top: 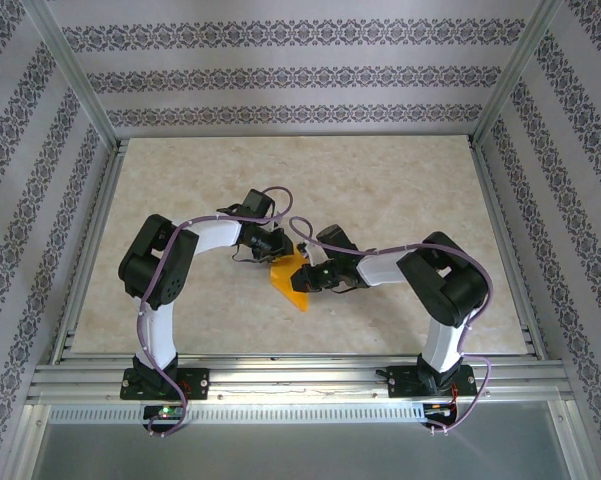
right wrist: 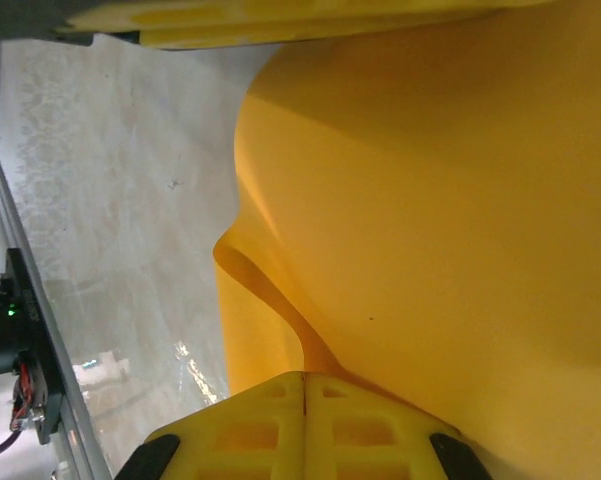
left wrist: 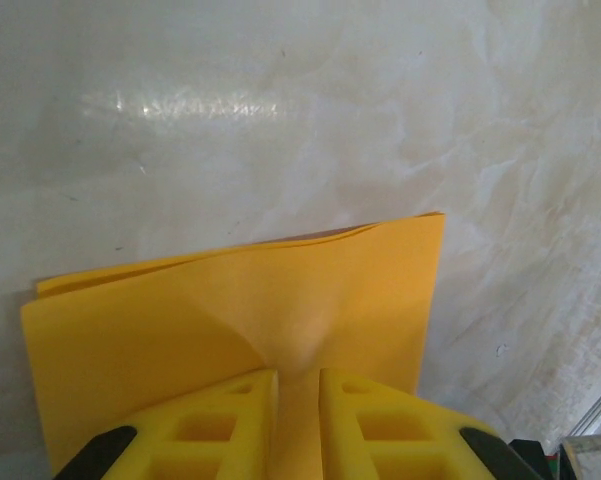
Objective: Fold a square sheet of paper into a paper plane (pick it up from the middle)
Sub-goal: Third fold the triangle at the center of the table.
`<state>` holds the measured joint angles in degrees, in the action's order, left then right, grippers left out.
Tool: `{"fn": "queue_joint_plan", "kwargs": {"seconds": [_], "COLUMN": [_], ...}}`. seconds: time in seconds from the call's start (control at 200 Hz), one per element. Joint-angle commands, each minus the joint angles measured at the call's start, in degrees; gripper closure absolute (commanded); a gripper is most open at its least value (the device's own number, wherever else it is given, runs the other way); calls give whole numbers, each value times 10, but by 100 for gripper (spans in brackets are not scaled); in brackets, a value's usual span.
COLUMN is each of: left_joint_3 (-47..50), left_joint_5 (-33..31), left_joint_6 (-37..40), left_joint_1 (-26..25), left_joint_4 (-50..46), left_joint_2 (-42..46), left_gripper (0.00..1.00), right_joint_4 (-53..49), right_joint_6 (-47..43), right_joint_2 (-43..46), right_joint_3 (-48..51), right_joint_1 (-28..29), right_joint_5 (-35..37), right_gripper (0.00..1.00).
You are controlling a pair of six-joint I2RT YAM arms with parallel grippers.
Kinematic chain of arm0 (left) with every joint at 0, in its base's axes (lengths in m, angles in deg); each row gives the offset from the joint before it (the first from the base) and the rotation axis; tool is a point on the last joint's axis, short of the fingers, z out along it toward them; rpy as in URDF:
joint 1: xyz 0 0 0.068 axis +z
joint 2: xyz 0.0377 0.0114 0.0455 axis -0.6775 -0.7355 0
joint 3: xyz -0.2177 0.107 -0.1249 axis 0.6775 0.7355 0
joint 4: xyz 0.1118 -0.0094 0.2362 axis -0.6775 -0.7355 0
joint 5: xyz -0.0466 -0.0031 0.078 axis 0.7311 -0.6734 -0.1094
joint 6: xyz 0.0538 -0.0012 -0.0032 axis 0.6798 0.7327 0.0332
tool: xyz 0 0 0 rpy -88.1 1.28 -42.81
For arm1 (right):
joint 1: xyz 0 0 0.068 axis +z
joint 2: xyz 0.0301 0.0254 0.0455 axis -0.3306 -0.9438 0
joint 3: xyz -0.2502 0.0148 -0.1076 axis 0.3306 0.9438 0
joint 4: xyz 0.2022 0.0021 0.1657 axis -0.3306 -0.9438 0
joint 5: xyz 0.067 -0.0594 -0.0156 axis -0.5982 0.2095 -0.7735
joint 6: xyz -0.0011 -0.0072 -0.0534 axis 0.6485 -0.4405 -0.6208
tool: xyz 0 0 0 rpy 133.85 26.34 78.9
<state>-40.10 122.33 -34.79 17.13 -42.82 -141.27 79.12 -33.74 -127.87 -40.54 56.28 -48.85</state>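
Just below the centre of the top view, the folded orange sheet of paper (top: 290,281) is between the two grippers over the pale table (top: 400,190). The left gripper (left wrist: 298,376) has its yellow fingers nearly together, pressing on the sheet. The right gripper (right wrist: 305,378) has its fingers pressed tight on an edge.

The tabletop (top: 400,190) is pale, glossy, marbled beige, framed by aluminium rails (top: 280,372). The folded orange square sheet of paper (top: 288,278) is over its middle, nearer the near edge; contact with the surface is unclear
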Motion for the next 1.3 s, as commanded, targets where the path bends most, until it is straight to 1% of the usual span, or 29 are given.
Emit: {"fn": "queue_joint_plan", "kwargs": {"seconds": [0.0,0.24,0.48,0.555,0.734,0.914,1.134,1.294], "left_joint_3": [-5,-9,-9,-11,-11,-10,-12,-12], "left_joint_5": [-29,-32,-33,-33,-32,-30,-29,-29], "left_joint_6": [12,15,18,19,19,17,17,18], "left_joint_1": [-5,-5,-5,-5,-5,-5,-6,-5], "left_joint_4": [-48,-54,-58,-59,-60,-58,-59,-59], "left_joint_2": [-5,-5,-5,-6,-4,-3,-4,-3], "left_gripper": [81,82,82,81,81,81,81,81], "right_joint_4": [-38,-26,-98,-126,-130,-106,-98,-92], "right_joint_6": [-16,-19,-56,-72,-81,-66,-63,-65], "right_joint_2": [29,54,43,39,43,44,32,22], "right_joint_3": [-8,11,-8,-21,-26,-27,-28,-30], "right_joint_1": [-2,-11,-14,-15,-14,-15,-16,-17], "right_joint_5": [33,29,91,91,84,55,64,55], "right_gripper": [100,100,100,100,100,100,100,100]}}
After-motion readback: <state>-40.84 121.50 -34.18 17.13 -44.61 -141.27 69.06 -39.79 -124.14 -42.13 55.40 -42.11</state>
